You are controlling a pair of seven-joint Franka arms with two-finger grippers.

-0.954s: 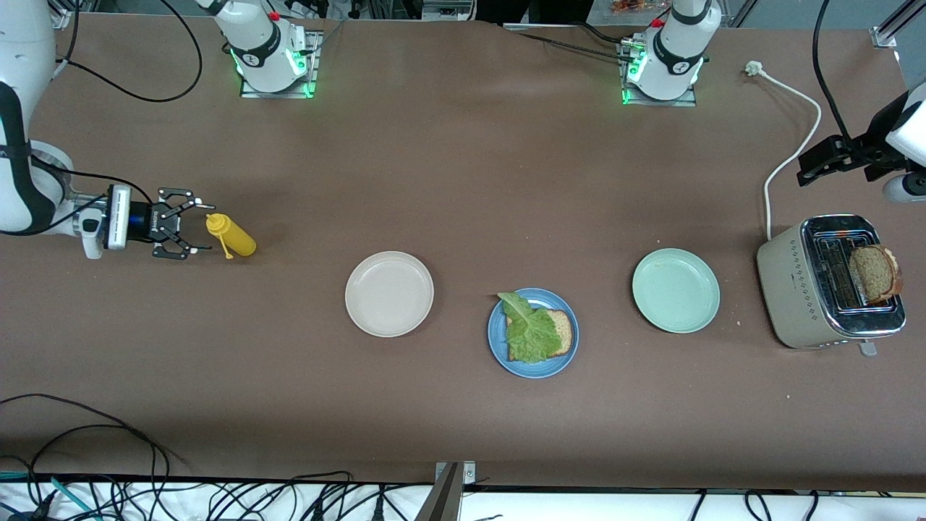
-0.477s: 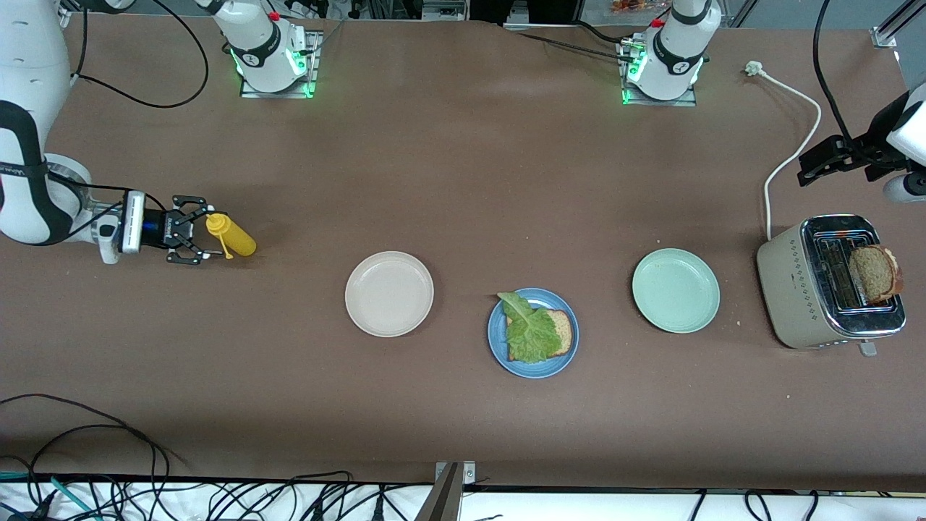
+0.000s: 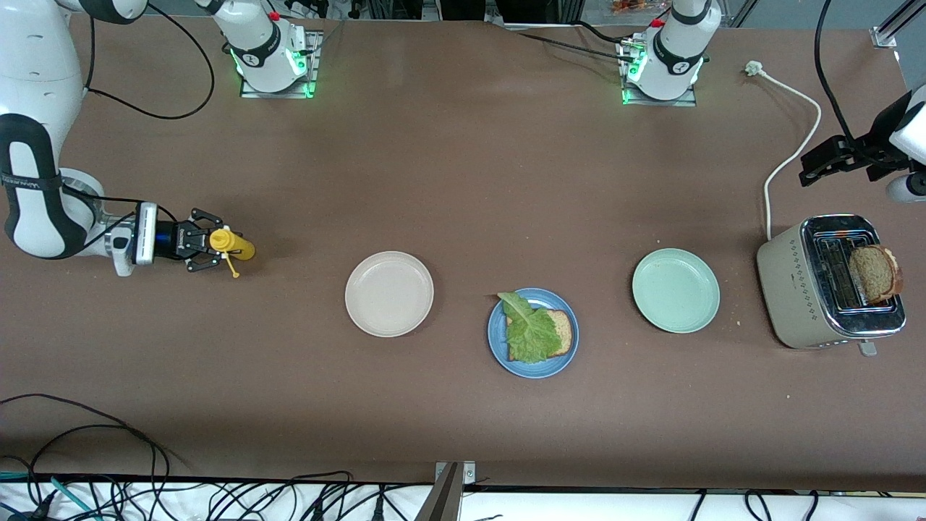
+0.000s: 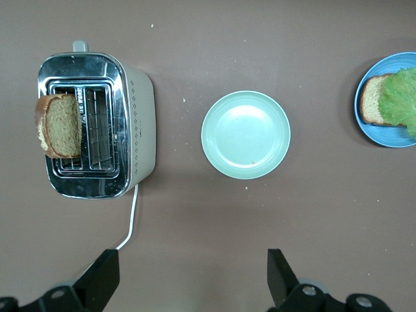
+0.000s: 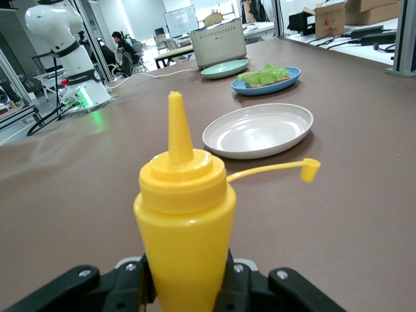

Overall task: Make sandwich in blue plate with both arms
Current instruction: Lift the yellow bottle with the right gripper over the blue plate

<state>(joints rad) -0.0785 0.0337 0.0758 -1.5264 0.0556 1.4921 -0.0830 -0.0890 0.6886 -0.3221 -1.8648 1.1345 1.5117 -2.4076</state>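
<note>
Right claw sits low at the right arm's end of the tabletop, its fingers drawn in around the yellow squeeze bottle. In the right wrist view the bottle stands straight up between the fingers, its cap off the nozzle and hanging out sideways on a thin tether. From the front camera the bottle looks laid over, with the claw closing on its nozzle end. The fingers appear to touch the bottle's sides, so I read this as a grasp just being taken, probably to bring sauce to the sandwich.

Taking the blue plate as the landmark: it carries one bread slice with a lettuce leaf laid over it, so the sandwich lacks its top slice. A cream-white plate lies beside the blue plate toward the right arm's end, and the bottle is well apart from the blue plate, further that way. A pale green plate lies beside the blue plate toward the left arm's end. Past it stands the toaster, with the second slice sticking up out of a slot, ready to be lifted.

Left claw waits with its fingers spread wide and nothing between them, over bare tabletop near the toaster's white cord.
</note>
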